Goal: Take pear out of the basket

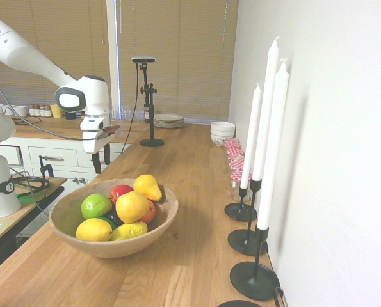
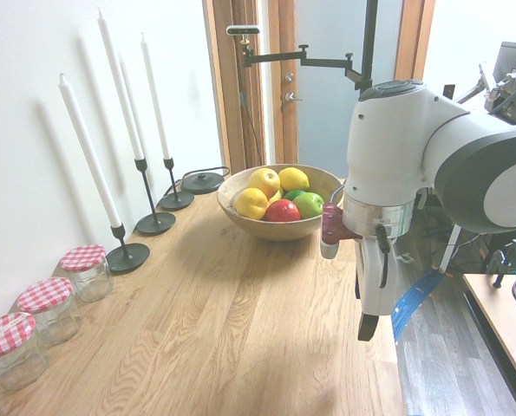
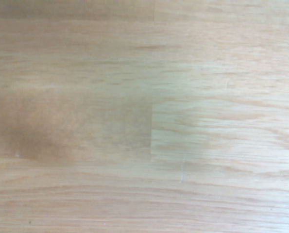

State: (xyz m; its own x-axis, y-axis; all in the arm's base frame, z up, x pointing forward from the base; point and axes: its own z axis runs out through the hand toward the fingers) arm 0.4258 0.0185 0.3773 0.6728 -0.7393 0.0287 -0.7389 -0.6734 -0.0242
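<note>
Wooden counter (image 1: 184, 275) bears basket (image 1: 68, 240); in first exterior view, pear (image 1: 147, 187) lies inside at far right, by rim. Red, green, orange and yellow fruit (image 1: 132, 206) grouped beside it. Gripper (image 1: 102, 164) beyond basket, fingers spread. White candles (image 1: 271, 141) upright in black holders (image 1: 254, 279), right of basket

Two opposed exterior views sharing the bowl (image 1: 116, 248), wrist camera seemingly facing wood (image 3: 144, 194) close up

Basket (image 1: 168, 220) matt wood, countertop (image 1: 196, 153) smooth wd., candles (image 1: 272, 128) waxy w/ matt finish
</note>
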